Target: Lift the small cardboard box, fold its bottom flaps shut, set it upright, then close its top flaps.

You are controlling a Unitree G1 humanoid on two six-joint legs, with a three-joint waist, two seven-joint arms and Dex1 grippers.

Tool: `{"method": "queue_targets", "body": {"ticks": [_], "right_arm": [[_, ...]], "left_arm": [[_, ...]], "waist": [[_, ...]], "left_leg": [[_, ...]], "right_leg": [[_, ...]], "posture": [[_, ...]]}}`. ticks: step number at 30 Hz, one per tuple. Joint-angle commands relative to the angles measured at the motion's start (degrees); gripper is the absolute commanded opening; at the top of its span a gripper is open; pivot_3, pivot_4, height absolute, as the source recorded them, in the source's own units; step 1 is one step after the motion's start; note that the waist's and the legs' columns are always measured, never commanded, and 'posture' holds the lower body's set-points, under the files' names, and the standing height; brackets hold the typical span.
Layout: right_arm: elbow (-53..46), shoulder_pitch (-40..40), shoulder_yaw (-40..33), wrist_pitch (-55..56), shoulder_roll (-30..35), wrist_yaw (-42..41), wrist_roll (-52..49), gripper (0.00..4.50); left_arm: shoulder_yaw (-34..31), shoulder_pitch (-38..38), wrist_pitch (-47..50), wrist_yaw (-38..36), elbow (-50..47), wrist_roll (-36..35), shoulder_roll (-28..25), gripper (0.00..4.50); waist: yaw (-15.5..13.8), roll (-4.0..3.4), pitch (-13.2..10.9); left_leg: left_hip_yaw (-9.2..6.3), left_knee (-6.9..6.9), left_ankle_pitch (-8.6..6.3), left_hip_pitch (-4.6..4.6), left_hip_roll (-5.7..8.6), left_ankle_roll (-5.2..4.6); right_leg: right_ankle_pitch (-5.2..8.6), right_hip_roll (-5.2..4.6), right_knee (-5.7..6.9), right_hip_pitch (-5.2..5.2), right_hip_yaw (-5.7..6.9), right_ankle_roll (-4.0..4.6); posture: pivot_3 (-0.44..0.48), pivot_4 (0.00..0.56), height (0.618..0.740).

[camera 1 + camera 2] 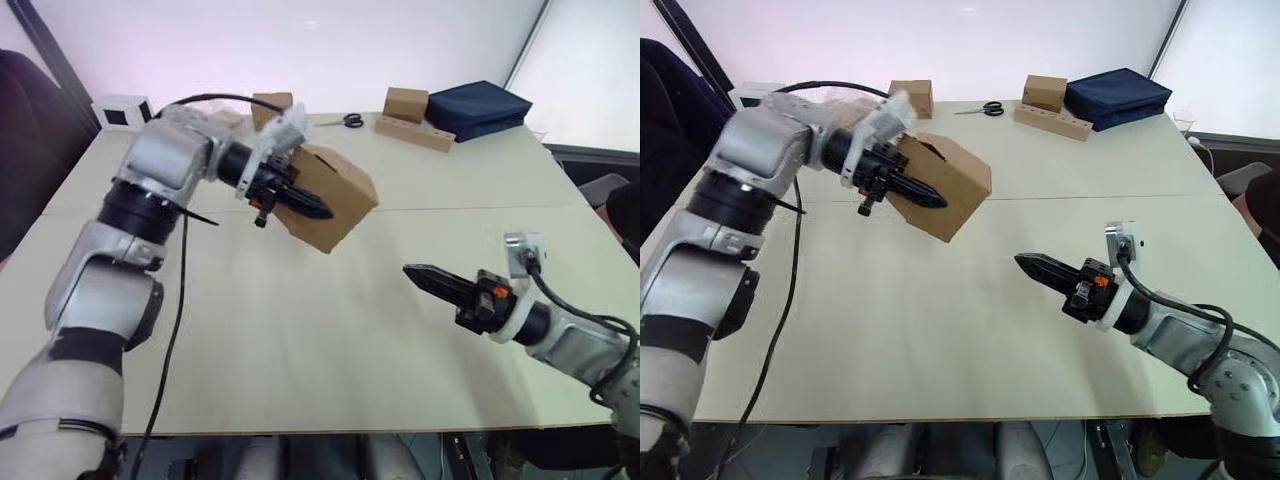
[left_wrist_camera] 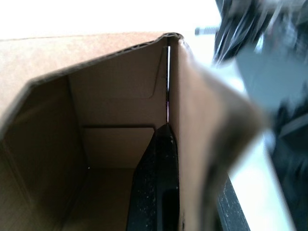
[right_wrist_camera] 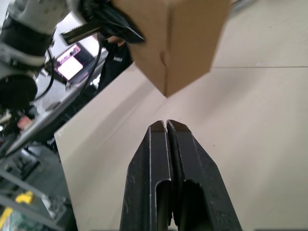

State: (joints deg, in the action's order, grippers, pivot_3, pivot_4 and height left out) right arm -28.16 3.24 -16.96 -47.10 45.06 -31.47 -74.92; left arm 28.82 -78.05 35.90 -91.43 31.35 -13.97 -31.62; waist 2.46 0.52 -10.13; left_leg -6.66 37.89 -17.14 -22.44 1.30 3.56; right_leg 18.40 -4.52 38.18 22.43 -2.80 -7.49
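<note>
The left end effector [image 1: 305, 205] holds the small cardboard box [image 1: 335, 200] up in the air, above the middle of the worktop [image 1: 300, 330], toward the far side. The box is tipped over at a slant, with one corner pointing down, and it does not touch the worktop. The left end effector pinches one wall of the box. One black finger [image 2: 156, 183] is inside the box and the other lies along the outside. From the left wrist you can look into the box, and the inside is bare brown cardboard. The right end effector [image 1: 1028, 264] is closed, with its two black fingers pressed together and nothing between them. It hangs a little above the worktop on the right side, well apart from the box, and its tips point toward the box. At the far edge of the worktop there is a dark blue bag [image 1: 480, 108], a flat cardboard stack [image 1: 414, 132] with another little brown box [image 1: 405, 103] on it, a pair of scissors [image 1: 347, 121], and one more brown box [image 1: 272, 104]. A white box [image 1: 121, 110] sits at the far left corner.
</note>
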Motion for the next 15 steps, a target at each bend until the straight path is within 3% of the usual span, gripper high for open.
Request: {"method": "queue_targets", "body": {"ticks": [1, 5, 11, 15], "right_arm": [[-2.7, 1.0, -0.4, -0.2, 2.7, -2.2, 2.6, 0.04], [-4.7, 1.6, 1.4, -0.5, 3.9, -2.3, 5.5, 0.04], [-8.3, 1.4, 3.2, -0.6, 4.8, -2.1, 9.9, 0.04], [-10.1, 0.0, 5.2, 0.6, 3.9, -1.6, 14.6, 0.04]], "left_arm": [[6.4, -3.6, -6.2, -1.1, 4.7, 8.0, 2.5, 0.00], [12.3, -4.8, -9.6, -0.8, 7.6, 16.7, 6.7, 0.00], [15.6, -5.7, -9.4, 0.8, 9.6, 24.8, 11.9, 0.00], [17.2, -5.8, -0.6, -0.7, 6.6, 27.1, 15.1, 0.00]], "waist": [[0.1, 0.01, 0.0], [-0.1, 0.05, 0.0], [-0.2, 0.08, -0.1], [-0.3, 0.10, -0.1]], "left_leg": [[0.00, 0.00, -0.01, -0.03, 0.00, -0.02], [0.00, 0.01, -0.04, -0.09, 0.00, -0.07], [-0.01, 0.05, -0.04, -0.11, 0.01, -0.07], [-0.01, 0.06, -0.04, -0.11, 0.02, -0.07]], "right_leg": [[0.01, 0.00, 0.00, 0.02, 0.00, -0.01], [0.02, -0.01, -0.01, 0.07, -0.01, -0.03], [0.02, -0.02, -0.01, 0.06, 0.00, -0.04], [0.03, -0.02, 0.00, 0.06, 0.00, -0.05]], "posture": [[0.000, 0.150, 0.740], [0.000, 0.150, 0.740], [0.000, 0.150, 0.740], [0.000, 0.150, 0.740]]}}
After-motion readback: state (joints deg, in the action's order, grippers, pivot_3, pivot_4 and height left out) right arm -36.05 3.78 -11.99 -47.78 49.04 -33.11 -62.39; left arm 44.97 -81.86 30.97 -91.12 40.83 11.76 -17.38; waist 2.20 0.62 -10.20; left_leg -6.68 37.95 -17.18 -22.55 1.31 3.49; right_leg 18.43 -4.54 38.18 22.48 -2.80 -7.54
